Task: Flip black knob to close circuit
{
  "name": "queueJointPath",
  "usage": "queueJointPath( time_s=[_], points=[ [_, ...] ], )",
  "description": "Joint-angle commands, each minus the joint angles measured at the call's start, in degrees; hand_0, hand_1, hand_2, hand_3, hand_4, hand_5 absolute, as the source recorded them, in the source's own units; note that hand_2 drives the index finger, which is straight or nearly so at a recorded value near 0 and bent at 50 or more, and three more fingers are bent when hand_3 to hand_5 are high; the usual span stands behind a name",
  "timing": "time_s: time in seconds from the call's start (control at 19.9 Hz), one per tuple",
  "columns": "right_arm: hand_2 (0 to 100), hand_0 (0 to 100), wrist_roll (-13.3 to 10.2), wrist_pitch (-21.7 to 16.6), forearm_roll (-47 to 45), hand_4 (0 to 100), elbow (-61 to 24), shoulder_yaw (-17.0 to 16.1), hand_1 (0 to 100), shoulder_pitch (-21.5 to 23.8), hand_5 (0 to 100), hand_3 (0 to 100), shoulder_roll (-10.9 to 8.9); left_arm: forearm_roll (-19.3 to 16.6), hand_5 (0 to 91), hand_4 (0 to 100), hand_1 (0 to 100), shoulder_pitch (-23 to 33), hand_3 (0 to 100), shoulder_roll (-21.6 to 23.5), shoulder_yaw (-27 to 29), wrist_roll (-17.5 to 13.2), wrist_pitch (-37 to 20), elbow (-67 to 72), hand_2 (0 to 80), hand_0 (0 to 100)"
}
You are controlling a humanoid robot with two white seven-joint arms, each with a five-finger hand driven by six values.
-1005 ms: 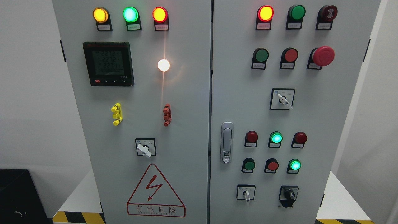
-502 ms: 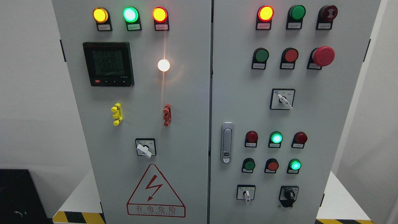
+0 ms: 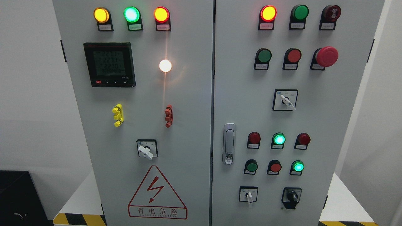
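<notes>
1. Neither robot hand is showing in the head view, so how far either one is open, or whether it is holding anything, cannot be told.

2. The black knob (image 3: 292, 196) is sitting at the lower right of the cabinet's right door (image 3: 342, 125), on a black plate. Its grip bar is pointing roughly straight up and down, and nothing is touching it.

3. Judging by this, the task is sitting at its very start: the reach toward the knob is not yet showing.

4. The next move is probably calling for a hand to come in low at the right, pinch the narrow grip bar from both sides and twist it. Which way closes the circuit cannot be read from here.

5. Neighbours are crowding the knob: a white-handled selector (image 3: 248, 195) is lying just to its left, and a lit green lamp (image 3: 297, 166) and a red button (image 3: 275, 167) are sitting just above. A wide approach is risking a bump on these.

6. The door latch (image 3: 229, 143) is standing near the seam between the doors, clear of the knob.

7. The left door is carrying a digital meter (image 3: 109, 64), a bright white lamp (image 3: 165, 65) and a red electrical warning triangle (image 3: 157, 194).

8. The cabinet is standing on a white counter (image 3: 342, 204) edged with yellow-and-black hazard tape (image 3: 78, 218). Plain pale walls are flanking it, and a dark box (image 3: 15, 197) is sitting at the lower left.
</notes>
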Motion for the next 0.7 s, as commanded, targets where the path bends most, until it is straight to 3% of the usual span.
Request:
queueJointPath(
  time_s=[0.0,0.25,0.5,0.65],
  points=[
    [95,0,1.68,0.95,3.01,97,-9.30,-1.01,0,-3.30,93,100,0.29,0.00,0.0,0,56,0.00,0,0.00,0.03,-0.12,-0.04,-0.05,0.0,12],
    [95,0,3.96,1.22,4.16,98,-9.30,-1.79,0,-5.33,94,100,0.20,0.00,0.0,0,56,0.00,0,0.00,0.03,-0.04,-0.04,0.04,0.0,12],
    [95,0,4.31,1.13,4.33,98,-9.57,-2.76,0,-7.09,95,100,-0.15,0.00,0.0,0,56,0.00,0,0.00,0.03,-0.12,-0.04,-0.05,0.0,12],
    [95,0,6.16,1.13,6.17,98,-9.48,-3.03,0,-8.32,95,100,-0.15,0.00,0.0,0,56,0.00,0,0.00,-0.06,-0.12,-0.04,0.04,0.0,12]
  ],
)
